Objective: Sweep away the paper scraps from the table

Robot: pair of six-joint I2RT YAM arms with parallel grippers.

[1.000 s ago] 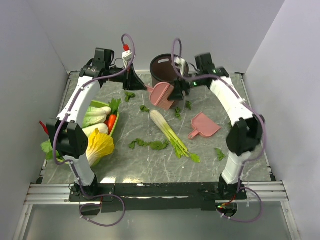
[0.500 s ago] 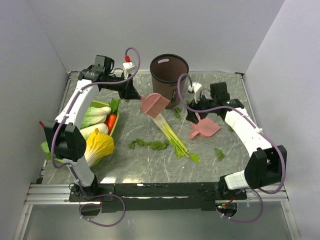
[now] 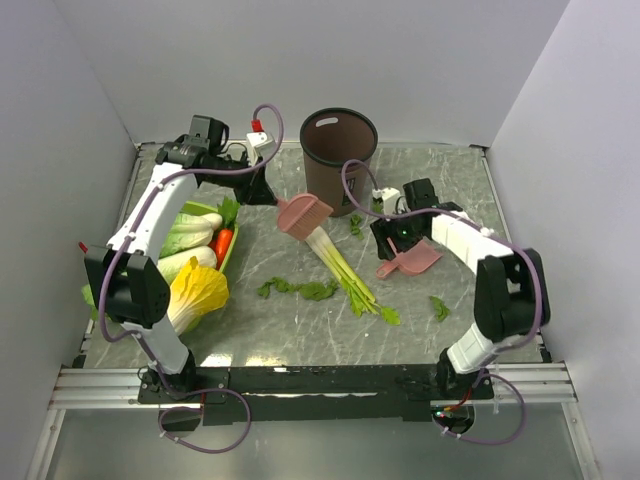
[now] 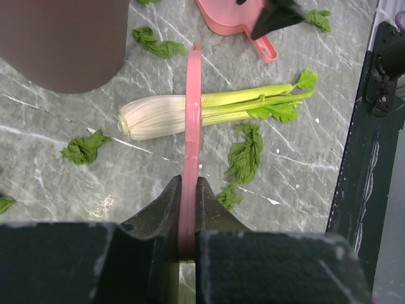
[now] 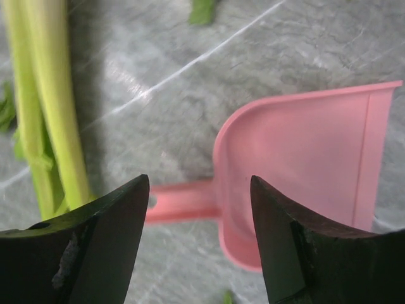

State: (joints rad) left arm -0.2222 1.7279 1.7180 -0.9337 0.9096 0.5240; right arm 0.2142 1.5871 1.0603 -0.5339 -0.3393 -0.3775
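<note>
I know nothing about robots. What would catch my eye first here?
Probably the left end effector, clamped on a pink hand brush above a long leek-like stalk, beside a brown bin. Next, the right end effector hangs open over a pink dustpan on the marble table, with green paper scraps scattered around.

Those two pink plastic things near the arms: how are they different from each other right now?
The pink tool is clamped on edge in the left gripper, over the stalk; the dustpan lies flat on the table. The tool is gripped; the dustpan is not, with the right gripper open over its handle. Both are pink.
</note>
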